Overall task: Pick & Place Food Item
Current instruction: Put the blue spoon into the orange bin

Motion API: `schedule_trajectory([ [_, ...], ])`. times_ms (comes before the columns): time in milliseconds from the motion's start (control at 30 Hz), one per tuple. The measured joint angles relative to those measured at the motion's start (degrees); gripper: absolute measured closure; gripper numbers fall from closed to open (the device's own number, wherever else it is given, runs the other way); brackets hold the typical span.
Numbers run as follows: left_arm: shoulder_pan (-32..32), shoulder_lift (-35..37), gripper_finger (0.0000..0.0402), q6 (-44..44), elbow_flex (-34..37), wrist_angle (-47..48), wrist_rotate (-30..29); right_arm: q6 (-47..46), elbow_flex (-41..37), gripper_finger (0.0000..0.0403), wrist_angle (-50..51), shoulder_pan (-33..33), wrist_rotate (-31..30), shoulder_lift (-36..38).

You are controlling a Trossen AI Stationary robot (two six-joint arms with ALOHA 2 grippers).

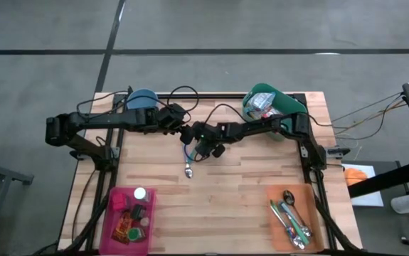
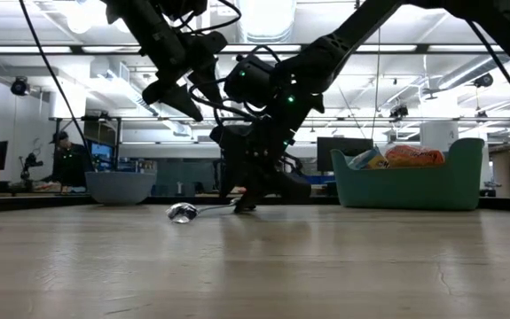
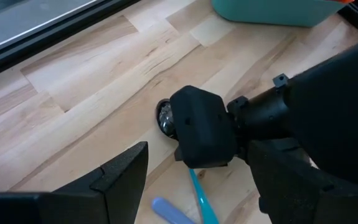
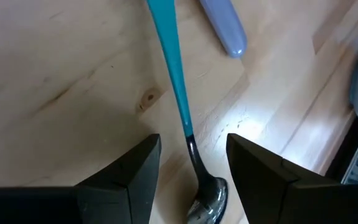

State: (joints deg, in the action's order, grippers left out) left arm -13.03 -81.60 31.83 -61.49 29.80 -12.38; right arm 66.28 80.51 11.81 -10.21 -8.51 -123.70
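Note:
A spoon with a teal handle (image 4: 171, 56) and a metal bowl (image 4: 207, 198) lies flat on the wooden table (image 1: 247, 185), near the middle. A second utensil's lavender-blue handle (image 4: 223, 26) lies beside it. My right gripper (image 4: 192, 142) is low over the table and open, one finger on either side of the spoon's dark neck, with a gap on both sides. My left gripper (image 2: 179, 97) hangs open in the air just left of it, holding nothing. Packaged food items (image 2: 396, 157) sit in a green basket (image 1: 284, 107) at the far right.
A blue-grey bowl (image 1: 141, 99) stands at the far left. A pink bin (image 1: 112, 227) with small items sits at the near left, an orange tray (image 1: 305, 213) with cutlery at the near right. The two arms nearly meet over the table's middle.

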Motion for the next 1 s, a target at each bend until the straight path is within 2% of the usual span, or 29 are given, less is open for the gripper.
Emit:
schedule_trajectory([
  [300,0.0,0.0,0.0122,0.0,0.0,0.0,0.0,0.1,1.7,0.0216,5.2,-1.4,5.1,-0.1],
  [433,0.0,0.0,0.0122,0.0,0.0,0.0,0.0,-0.1,1.6,0.0221,5.3,-1.6,5.4,-0.1],
  [767,0.0,0.0,0.0122,0.0,0.0,0.0,0.0,-0.2,1.4,0.0317,3.5,-1.6,5.5,-0.2],
  [1000,0.0,0.0,0.0122,0.0,0.0,0.0,0.0,-1.8,1.4,0.0336,3.2,-1.6,5.5,-0.2],
])
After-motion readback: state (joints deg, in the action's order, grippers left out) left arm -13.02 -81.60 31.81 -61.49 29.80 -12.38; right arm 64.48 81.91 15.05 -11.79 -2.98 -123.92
